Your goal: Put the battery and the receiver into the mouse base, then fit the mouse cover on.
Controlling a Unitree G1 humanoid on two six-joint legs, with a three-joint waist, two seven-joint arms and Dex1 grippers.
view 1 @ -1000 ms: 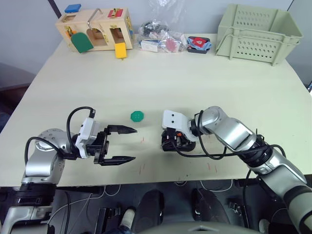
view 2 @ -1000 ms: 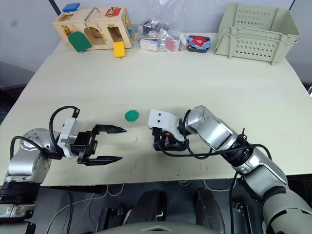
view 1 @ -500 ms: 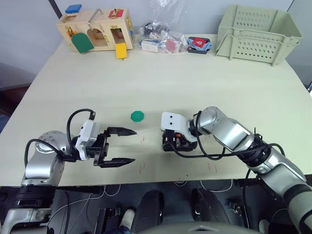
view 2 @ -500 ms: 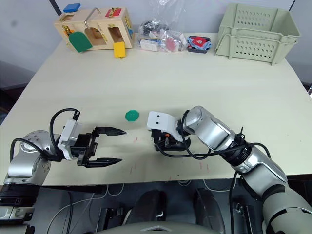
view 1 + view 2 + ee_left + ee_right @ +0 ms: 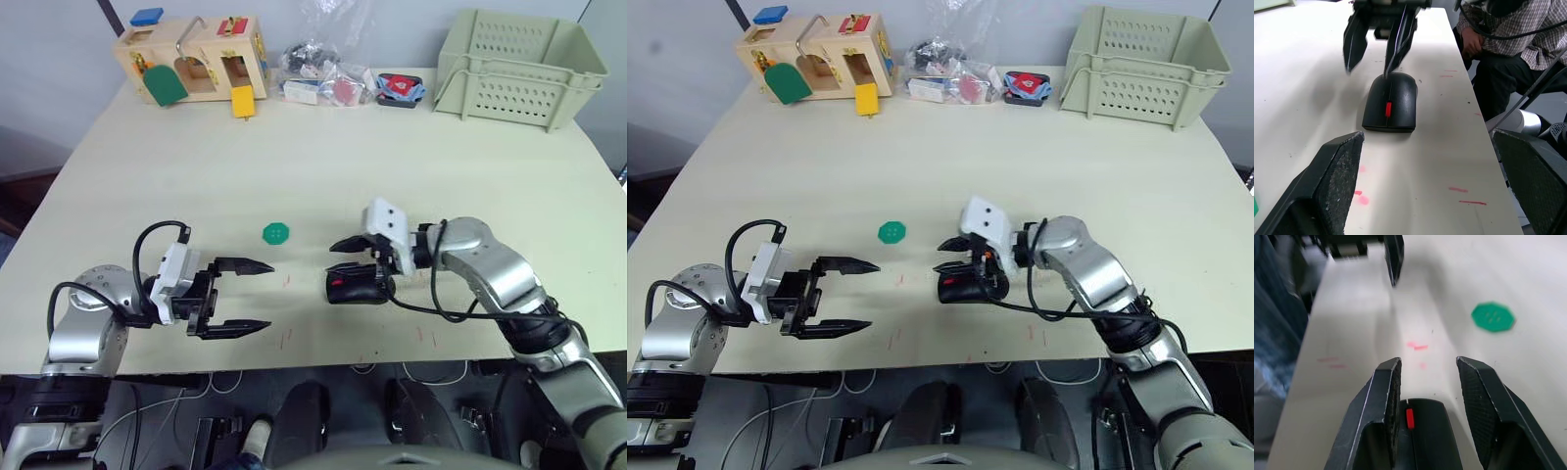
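While the right claw (image 5: 345,257) hangs partly open just over its rear end, the mouse base (image 5: 357,287) lies flat on the bench (image 5: 411,157) at lower centre of the left eye view: a black oval with a small red strip on top. Lower left, the left claw (image 5: 257,294) gapes wide, empty.

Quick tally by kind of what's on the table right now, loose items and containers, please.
Black mouse: 1
Green octagonal disc: 1
Wooden latch box: 1
Perforated pale green crate: 1
Clear plastic bags of small parts: 1 heap, number of bags cannot be told
Small black case with red and blue: 1
Total: 6 kinds, at least 6 items
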